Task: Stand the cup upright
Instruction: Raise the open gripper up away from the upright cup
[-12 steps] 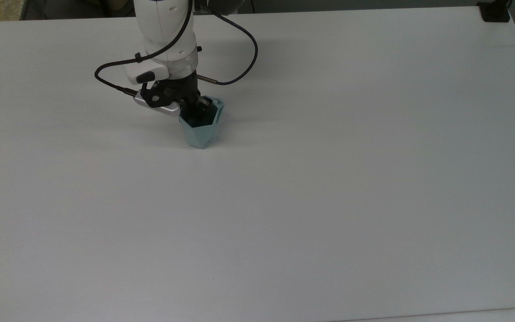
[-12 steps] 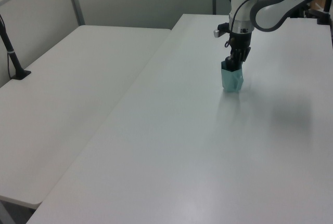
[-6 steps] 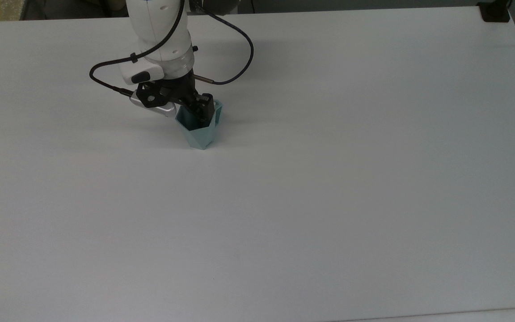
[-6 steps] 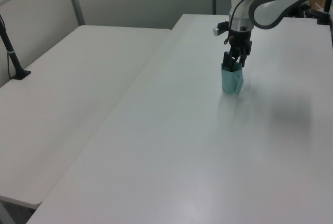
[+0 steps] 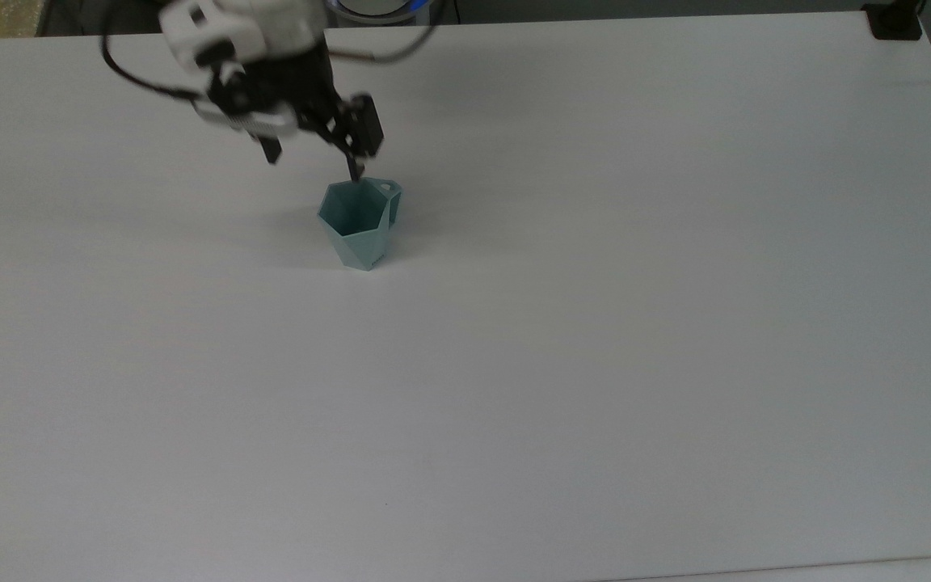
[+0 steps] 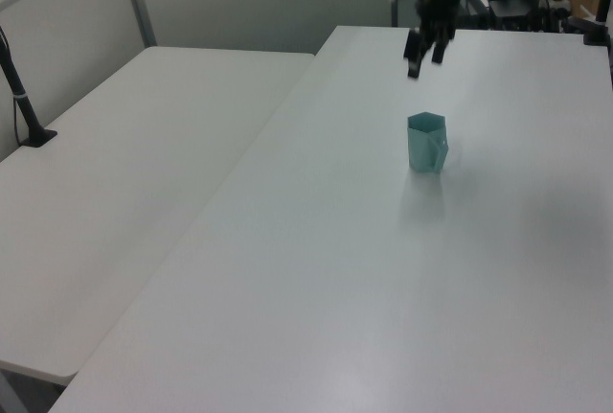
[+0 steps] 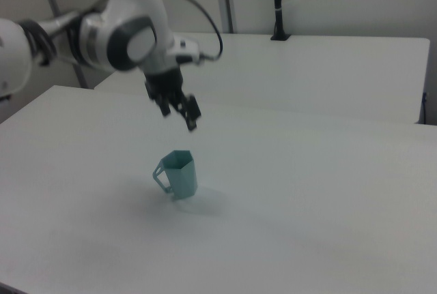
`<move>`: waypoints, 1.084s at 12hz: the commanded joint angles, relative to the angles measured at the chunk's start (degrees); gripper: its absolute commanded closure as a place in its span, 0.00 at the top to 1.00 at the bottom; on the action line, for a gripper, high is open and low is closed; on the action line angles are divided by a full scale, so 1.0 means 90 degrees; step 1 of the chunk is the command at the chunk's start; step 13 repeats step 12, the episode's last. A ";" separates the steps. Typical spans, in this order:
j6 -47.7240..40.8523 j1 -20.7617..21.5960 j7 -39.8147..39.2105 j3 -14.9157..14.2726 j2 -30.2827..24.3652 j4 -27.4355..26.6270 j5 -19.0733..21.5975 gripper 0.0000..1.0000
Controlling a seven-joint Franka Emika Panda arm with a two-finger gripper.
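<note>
Teal cup upright on white table, nearer far edge; handle clearest in right view. Gripper above, fingers apart, holding nothing.

A white desk spreads beneath the fingers. A second white desk stands beside it. A black clamp grips its far corner, well away from the fingers.

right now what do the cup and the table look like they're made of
The cup looks like matte plastic or glazed ceramic: flat, pale teal facets with crisp edges and no bright glints; the look leaves either open. It stands upright, rim up. The table looks like a smooth white laminate or coated board: an even surface with a soft sheen that faintly mirrors the cup in the left view.
</note>
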 commanded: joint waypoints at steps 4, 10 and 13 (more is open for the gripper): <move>-0.2709 -0.0894 -0.2570 0.0003 -0.0783 0.1175 0.0106 1.00; -0.2769 -0.0700 -0.2142 0.0120 -0.0783 0.1265 0.0056 1.00; -0.2721 -0.0700 -0.2015 0.0130 -0.0773 0.1275 0.0056 1.00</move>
